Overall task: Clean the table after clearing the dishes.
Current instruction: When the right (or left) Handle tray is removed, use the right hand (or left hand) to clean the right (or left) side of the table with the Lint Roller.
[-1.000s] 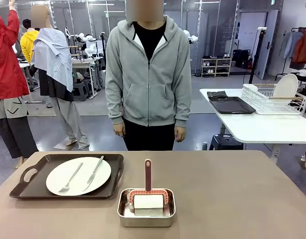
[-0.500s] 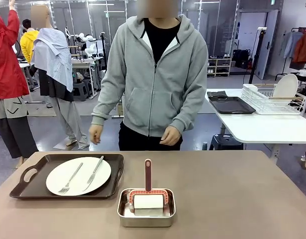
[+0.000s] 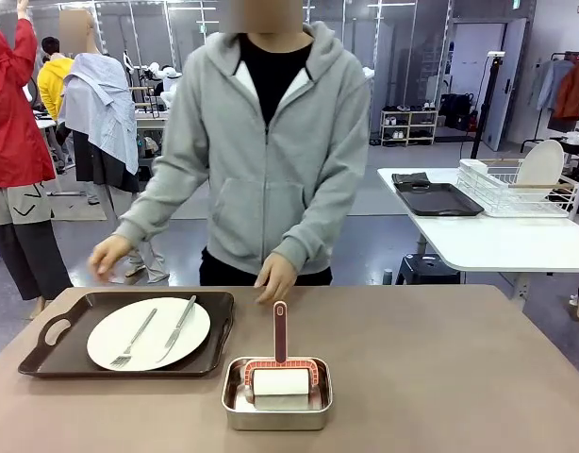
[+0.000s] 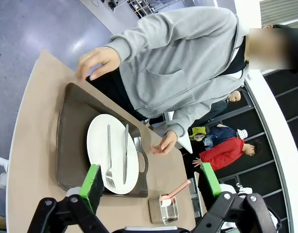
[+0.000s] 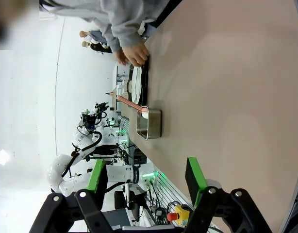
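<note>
Left gripper: jaws spread wide with nothing between the green pads, poised high over the table's left part and looking down on the dishes.
Right gripper: jaws apart and empty, over bare tabletop, well apart from the dishes.
Table: taupe-brown matte top, mostly bare.
Tray: dark brown with handles, lying flat on the left part of the table.
Plate: round and white, centred in the tray.
Fork and knife: lying slanted on the plate, side by side and apart.
Steel pan: small and rectangular, near the robot's edge and just beside the tray. Whether the two touch cannot be told.
Roller: white drum in a red frame, resting in the pan, with its handle pointing towards the person.
Person: in a grey hooded top, leaning in from the far side. One hand is near the tray's far edge, and the other hand is at the table's far edge beyond the roller handle. Neither holds anything.
Side table: white-topped, carrying a second dark tray and a wire rack with a white plate stood in it.

Step in hand, as judged: clearing, with one set of dishes left to go and wiping not yet begun.
Next move calls for: lifting the loaded tray away level so the cutlery does not slide. Only then should the roller be taken by its handle and run over the tabletop.
</note>
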Action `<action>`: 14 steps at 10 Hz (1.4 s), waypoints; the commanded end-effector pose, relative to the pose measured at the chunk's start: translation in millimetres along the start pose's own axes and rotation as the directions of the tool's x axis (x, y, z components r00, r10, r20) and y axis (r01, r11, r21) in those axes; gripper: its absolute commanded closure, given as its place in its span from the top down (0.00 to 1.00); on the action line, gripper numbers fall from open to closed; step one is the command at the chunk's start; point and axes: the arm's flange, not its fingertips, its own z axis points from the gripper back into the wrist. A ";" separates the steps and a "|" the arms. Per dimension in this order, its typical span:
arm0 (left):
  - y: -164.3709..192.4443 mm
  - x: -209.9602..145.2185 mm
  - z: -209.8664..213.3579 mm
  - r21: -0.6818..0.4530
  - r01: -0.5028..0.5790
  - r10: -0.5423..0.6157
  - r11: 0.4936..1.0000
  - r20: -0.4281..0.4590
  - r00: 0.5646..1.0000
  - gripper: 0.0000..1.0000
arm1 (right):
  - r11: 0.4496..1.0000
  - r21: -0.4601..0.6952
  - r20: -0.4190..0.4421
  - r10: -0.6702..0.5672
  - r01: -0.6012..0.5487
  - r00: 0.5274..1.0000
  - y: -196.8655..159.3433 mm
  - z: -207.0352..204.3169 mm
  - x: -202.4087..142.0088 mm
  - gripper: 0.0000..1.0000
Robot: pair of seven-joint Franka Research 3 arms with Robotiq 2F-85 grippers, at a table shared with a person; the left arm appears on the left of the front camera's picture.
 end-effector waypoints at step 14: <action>0.0 0.0 0.0 0.000 0.000 0.000 1.000 0.000 1.000 1.00 | 1.000 0.001 -0.008 -0.008 0.008 1.000 2.7 -0.3 -3.7 0.81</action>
